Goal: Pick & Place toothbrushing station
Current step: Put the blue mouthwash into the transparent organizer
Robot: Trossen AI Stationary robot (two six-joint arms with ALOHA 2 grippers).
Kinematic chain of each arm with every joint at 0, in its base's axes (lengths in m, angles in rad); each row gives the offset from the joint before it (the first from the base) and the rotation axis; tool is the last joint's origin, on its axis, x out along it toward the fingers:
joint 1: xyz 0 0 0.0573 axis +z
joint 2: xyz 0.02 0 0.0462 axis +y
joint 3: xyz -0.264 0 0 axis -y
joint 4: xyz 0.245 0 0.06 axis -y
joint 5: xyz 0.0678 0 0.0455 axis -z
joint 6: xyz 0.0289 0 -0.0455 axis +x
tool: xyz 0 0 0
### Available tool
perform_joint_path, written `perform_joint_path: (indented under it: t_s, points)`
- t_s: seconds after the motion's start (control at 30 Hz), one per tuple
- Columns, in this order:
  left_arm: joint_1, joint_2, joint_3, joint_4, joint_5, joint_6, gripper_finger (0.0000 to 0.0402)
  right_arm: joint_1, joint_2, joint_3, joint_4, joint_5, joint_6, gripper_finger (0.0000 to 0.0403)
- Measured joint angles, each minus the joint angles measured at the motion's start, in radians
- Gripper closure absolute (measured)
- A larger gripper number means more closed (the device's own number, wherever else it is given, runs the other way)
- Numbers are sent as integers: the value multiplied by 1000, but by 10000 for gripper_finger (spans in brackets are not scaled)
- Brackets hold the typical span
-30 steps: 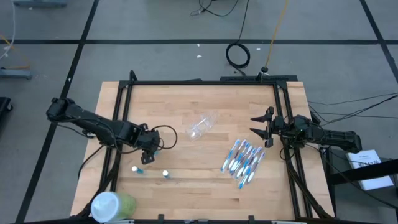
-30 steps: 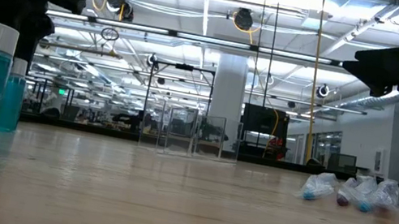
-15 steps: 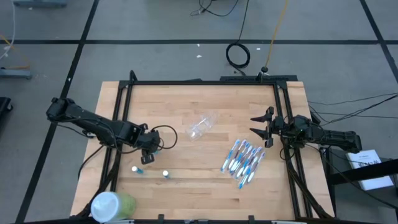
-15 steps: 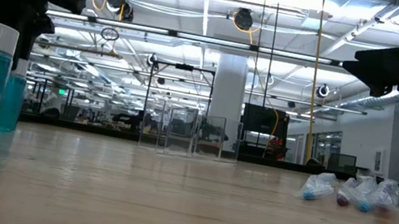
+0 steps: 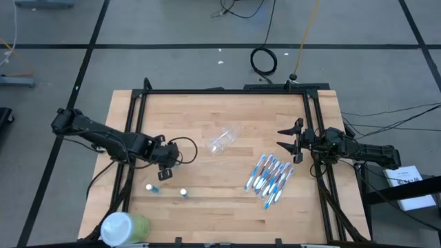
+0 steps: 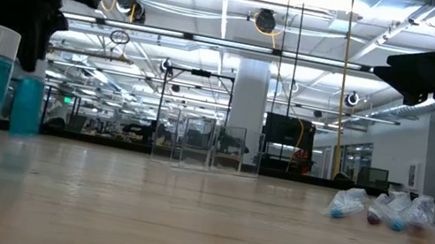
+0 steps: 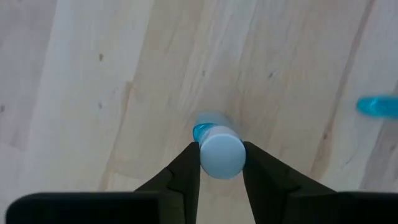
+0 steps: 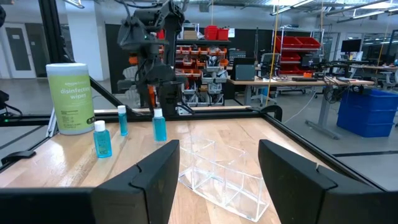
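Three tiny teal tubes with white caps show. Two stand on their bases [image 5: 149, 187] [image 5: 184, 193] on the wooden table; the third tube [image 7: 219, 149] is in my left gripper [image 7: 222, 163], which is shut on it at the table's left [image 5: 164, 167]. The clear plastic box [image 5: 224, 140] lies on its side mid-table. Several blue-and-white toothbrushes [image 5: 269, 176] lie side by side right of centre. My right gripper [image 5: 280, 138] waits open at the right edge, level, pointing toward the box [image 8: 217, 171]. My left gripper pinches the tube's white cap [image 7: 222, 155] between its two fingers, one on each side. The fingers come from above, pointing down. The tube hangs upright below them [image 6: 25, 106], and its base looks just clear of the table.
A larger green canister with a white lid [image 5: 124, 227] stands at the near left corner. A black frame [image 5: 227, 91] runs along the table's far and side edges. Bare wood lies between the tubes, the box and the toothbrushes.
My left gripper has taken hold of the tube and carried it up a little and toward the table's right edge; the tube has stayed upright.
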Motion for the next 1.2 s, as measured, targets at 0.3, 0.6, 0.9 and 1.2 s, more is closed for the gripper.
perform_joint_path:
  t_s: [0.3, 0.6, 0.9, 1.2]
  points:
    - [106, 0, 188, 2, -22, 99, 300, 0, 0, 0, 0, 0, 0, 190]
    - [246, 92, 412, 33, -72, 362, 301, 0, 0, 0, 0, 0, 0, 190]
    - [339, 405, 670, 32, 39, 680, 301, 0, 0, 0, -2, 0, 0, 190]
    - [393, 563, 817, 30, 85, 985, 298, 0, 0, 0, -2, 0, 0, 190]
